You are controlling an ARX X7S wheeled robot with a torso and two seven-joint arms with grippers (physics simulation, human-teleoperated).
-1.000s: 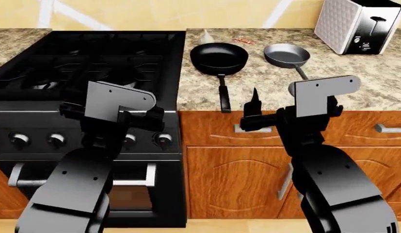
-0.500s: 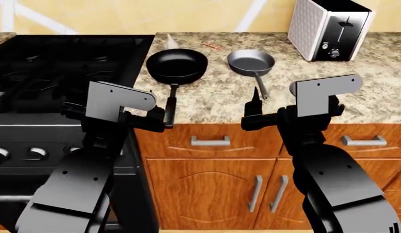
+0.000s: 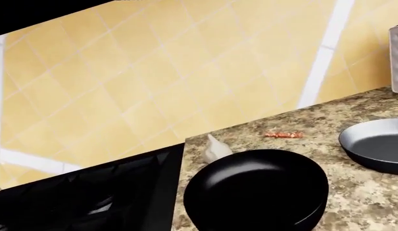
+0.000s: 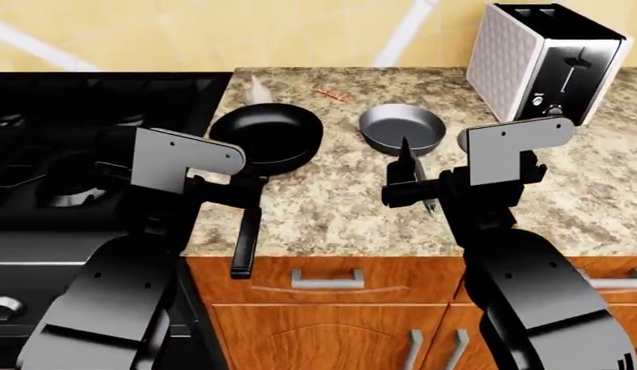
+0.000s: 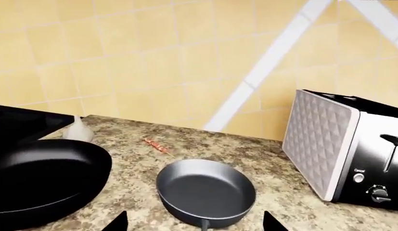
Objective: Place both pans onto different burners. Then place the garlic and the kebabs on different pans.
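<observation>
Nothing is done yet; all four steps are left. Both pans are on the counter, none on a burner. The black pan sits just right of the stove, with its handle running to the near counter edge. The grey pan is to its right, a short gap between them. The garlic is at the far rim of the black pan, near the wall; I can't tell if they touch. The kebabs lie on the counter, far side, between the two pans and clear of both. The toaster is far right.

Your left gripper hangs over the black pan's handle, holding nothing; I can't tell how far its jaws are parted. Your right gripper is near the grey pan's handle, with its fingers spread and empty.

Still to do: put each pan on its own burner, then the garlic in one and the kebabs in the other.
</observation>
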